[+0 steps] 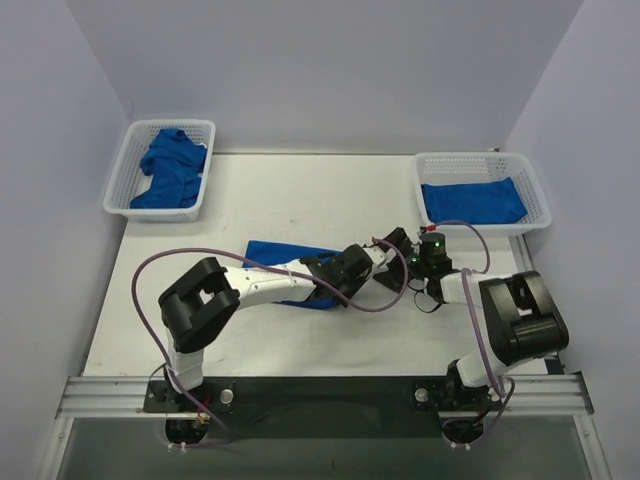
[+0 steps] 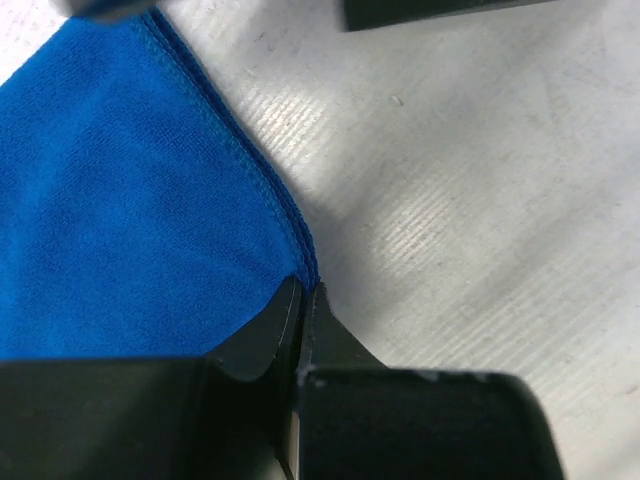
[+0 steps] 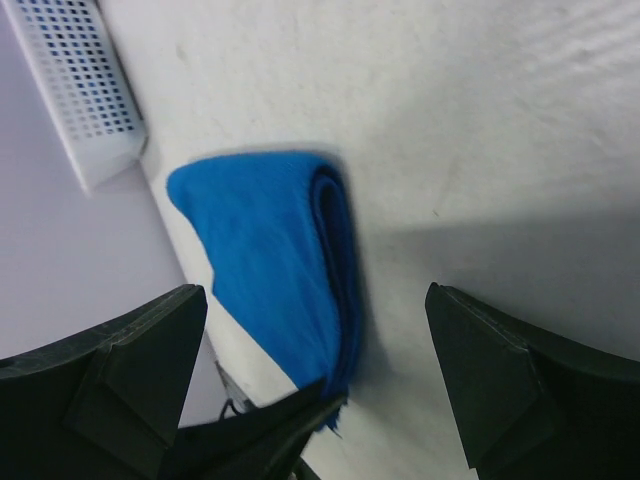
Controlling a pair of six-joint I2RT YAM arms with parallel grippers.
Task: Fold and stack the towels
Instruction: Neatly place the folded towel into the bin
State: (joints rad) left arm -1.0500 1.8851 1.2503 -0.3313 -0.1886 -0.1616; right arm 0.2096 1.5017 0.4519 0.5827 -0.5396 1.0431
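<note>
Clock: read from above the arms, with 12 at the far wall.
Table (image 1: 280,200): white and flat, with one basket at each far corner.
Middle towel (image 1: 285,250): blue, it lies on the table just beside the centre, on the 9 o'clock side. The left arm covers part of it. In the right wrist view it looks doubled, with a rounded fold along one side.
Left claw (image 2: 303,290): narrow, its two tips are pressed together on the stitched hem of the middle towel, at the end toward 3 o'clock. The cloth there rests on the table.
Right claw (image 3: 315,295): wide and holding nothing. It is low over the table, just beside the left claw on its 3 o'clock side, and it faces the middle towel. I cannot tell if it touches the cloth.
Left basket (image 1: 120,185): white mesh, at 10 o'clock.
Crumpled towels (image 1: 172,168): blue, heaped inside the left basket.
Right basket (image 1: 480,160): white mesh, at 2 o'clock.
Folded towel (image 1: 472,202): blue, it lies flat inside the right basket, along its near side.
</note>
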